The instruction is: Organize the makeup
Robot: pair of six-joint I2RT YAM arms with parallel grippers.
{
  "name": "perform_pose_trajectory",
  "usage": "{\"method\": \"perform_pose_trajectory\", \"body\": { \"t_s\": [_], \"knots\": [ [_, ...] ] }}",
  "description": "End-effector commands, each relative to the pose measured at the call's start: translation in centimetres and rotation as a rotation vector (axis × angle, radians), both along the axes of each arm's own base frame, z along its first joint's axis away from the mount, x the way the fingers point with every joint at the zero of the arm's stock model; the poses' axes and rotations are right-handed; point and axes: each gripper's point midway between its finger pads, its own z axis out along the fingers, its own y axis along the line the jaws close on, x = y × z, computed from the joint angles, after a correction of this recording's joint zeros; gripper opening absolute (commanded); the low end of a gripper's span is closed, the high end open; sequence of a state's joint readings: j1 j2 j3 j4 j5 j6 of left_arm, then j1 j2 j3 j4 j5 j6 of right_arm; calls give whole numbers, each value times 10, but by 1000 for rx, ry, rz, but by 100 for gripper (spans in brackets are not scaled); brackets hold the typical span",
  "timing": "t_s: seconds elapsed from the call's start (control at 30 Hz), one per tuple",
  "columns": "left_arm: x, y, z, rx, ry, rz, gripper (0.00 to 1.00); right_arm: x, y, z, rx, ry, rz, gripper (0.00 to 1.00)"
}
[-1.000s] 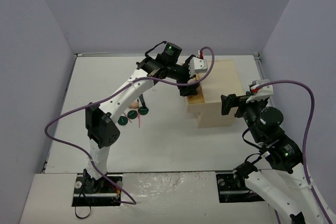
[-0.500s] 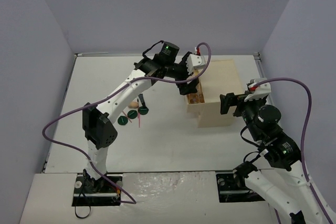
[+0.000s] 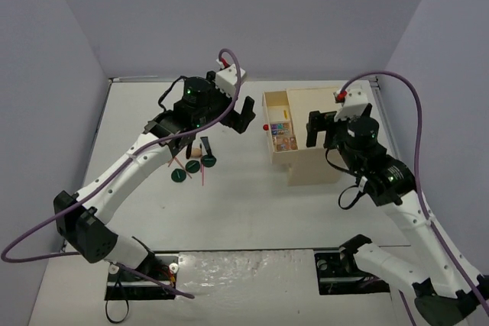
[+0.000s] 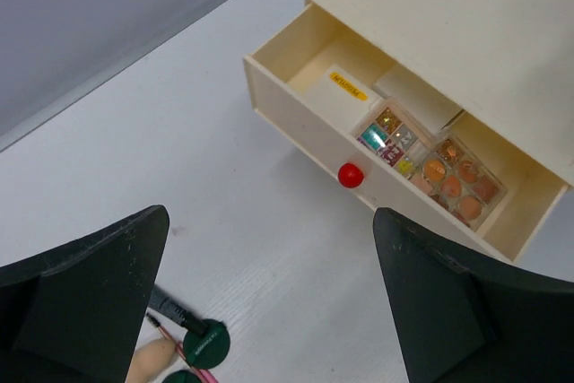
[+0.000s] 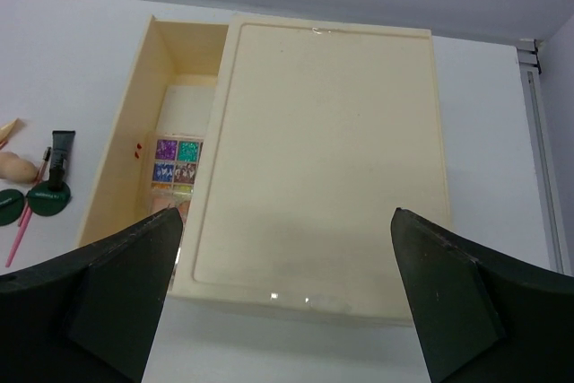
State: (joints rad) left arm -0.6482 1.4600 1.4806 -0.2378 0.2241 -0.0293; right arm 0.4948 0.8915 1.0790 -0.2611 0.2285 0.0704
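The beige drawer box (image 3: 315,139) stands right of centre, its drawer (image 3: 278,124) pulled out to the left. The drawer holds a white flat case (image 4: 339,89), a glitter palette (image 4: 389,135) and a pinkish palette (image 4: 457,182). On the table to its left lie dark green compacts (image 3: 208,162), a black tube (image 3: 205,145) and thin pink pencils (image 3: 203,175). My left gripper (image 3: 238,116) is open and empty, above the table between the loose makeup and the drawer front (image 4: 269,230). My right gripper (image 3: 325,129) is open and empty over the box top (image 5: 287,221).
A red knob (image 4: 351,175) sticks out of the drawer front. A beige rounded sponge-like piece (image 3: 194,154) lies among the loose makeup. Grey walls close in the table at the back and on both sides.
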Motion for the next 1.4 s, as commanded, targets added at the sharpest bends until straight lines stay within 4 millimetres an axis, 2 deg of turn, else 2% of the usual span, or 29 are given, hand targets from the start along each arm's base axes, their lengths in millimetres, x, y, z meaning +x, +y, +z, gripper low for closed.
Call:
{"method": "perform_pose_trajectory", "body": {
  "t_s": [0.0,0.17,0.23,0.37,0.43,0.63,0.7,0.9,1.1,1.2,1.27,1.37],
  "knots": [
    [12,23,8,-101,-12,163,97,39,-5,35,34,-44,-35,100],
    [11,16,-19,-81,21,126,97,90,-45,30,77,17,-105,100],
    [13,10,-27,-60,24,87,97,101,-45,31,109,33,-57,100],
    [15,-9,-36,-7,-1,-36,97,118,-68,11,172,95,-56,98],
    [19,-19,-40,0,-3,-81,97,121,-73,2,188,121,-53,97],
    [23,-46,-40,19,-62,-246,97,124,-63,-29,224,202,-5,96],
    [26,-54,-46,28,-69,-289,97,123,-54,-37,245,224,39,96],
    [30,-77,-46,1,-65,-393,97,120,-38,-70,298,304,89,97],
    [30,-99,-42,-31,-86,-495,97,118,-24,-86,317,340,127,97],
    [27,-112,-33,-51,-97,-556,96,116,-14,-90,315,351,151,97],
    [29,-119,-40,-45,-83,-562,96,115,-10,-92,320,359,156,97],
    [31,-131,-35,-66,-92,-567,97,114,-3,-93,324,364,161,97]
  ]
}}
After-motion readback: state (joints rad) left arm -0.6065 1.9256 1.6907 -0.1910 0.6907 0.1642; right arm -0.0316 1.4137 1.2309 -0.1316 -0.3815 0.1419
